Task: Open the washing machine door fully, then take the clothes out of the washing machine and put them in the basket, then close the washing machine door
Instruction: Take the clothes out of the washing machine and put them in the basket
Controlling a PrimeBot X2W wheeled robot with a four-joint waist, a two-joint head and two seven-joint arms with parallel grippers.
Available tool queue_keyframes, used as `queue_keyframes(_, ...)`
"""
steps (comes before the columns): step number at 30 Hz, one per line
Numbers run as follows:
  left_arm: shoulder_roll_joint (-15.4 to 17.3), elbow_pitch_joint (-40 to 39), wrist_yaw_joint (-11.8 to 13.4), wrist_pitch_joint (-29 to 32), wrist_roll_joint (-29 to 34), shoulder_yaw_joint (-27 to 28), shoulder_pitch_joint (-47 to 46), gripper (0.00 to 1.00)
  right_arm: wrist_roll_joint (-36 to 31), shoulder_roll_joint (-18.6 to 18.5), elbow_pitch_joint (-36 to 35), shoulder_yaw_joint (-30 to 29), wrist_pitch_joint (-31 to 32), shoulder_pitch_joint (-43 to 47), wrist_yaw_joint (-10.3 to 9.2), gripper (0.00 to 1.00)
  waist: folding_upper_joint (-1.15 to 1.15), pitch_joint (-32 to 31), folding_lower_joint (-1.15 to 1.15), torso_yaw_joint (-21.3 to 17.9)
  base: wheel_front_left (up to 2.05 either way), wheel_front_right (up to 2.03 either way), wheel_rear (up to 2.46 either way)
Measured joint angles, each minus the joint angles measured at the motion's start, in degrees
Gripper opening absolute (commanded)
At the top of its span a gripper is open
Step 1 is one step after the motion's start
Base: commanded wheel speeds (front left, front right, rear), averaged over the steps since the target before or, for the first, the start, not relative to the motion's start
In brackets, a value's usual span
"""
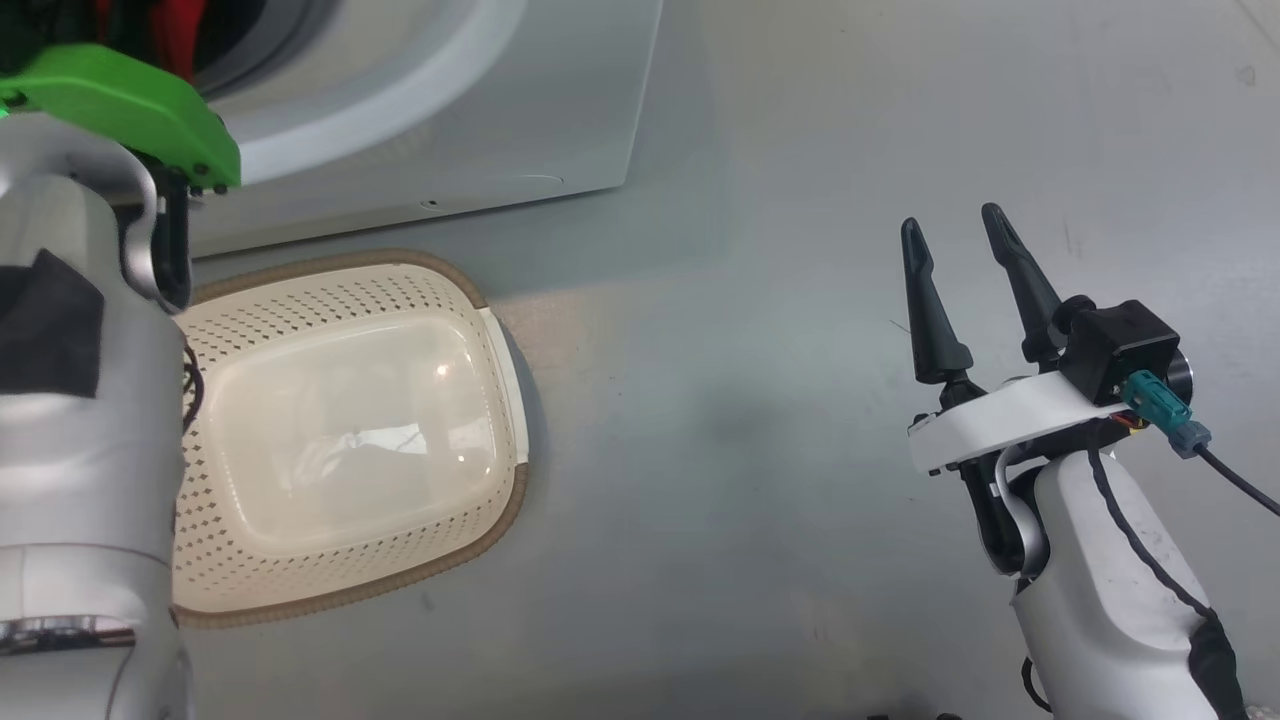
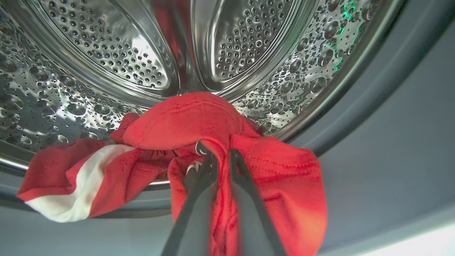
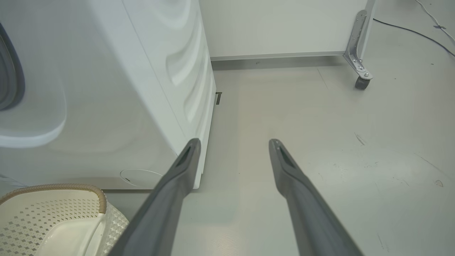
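Smooth grey floor (image 1: 800, 450), with a few dark scuff marks (image 3: 359, 138) on it. The washing machine (image 1: 520, 120), white, stood directly on the floor. The basket (image 1: 300, 300) sat upright on the floor just in front of the machine's base, opening up; couldn't tell whether they touched. Past the machine's side, a white panel (image 3: 284, 25) stood on a metal bracket with a caster wheel (image 3: 362, 82) resting on the floor. A thin dark cable (image 3: 416, 32) lay on the floor beyond the caster, well apart from the basket.

Red clothes (image 2: 185, 121) at washing machine (image 2: 106, 53) mouth
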Motion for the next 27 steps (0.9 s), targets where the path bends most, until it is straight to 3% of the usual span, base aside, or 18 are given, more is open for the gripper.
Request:
queue_keyframes(12, -2.67, 1.40, -1.98, -3.34, -1.37, -0.55, 9.40, 0.00, -1.47, 0.00, 2.00, -0.94, 0.01, 2.32, 0.96, 1.00, 0.00, -5.52, 0.00, 3.01, 0.00, 0.00, 0.00)
queue_keyframes(27, -4.57, 3.11, -3.93, -3.83, -1.79, -5.26, 24.62, 0.00, -1.80, 0.00, 4.11, -1.56, 0.01, 5.82, 1.53, 1.00, 0.00, -12.66, 0.00, 6.39, 0.00, 0.00, 0.00)
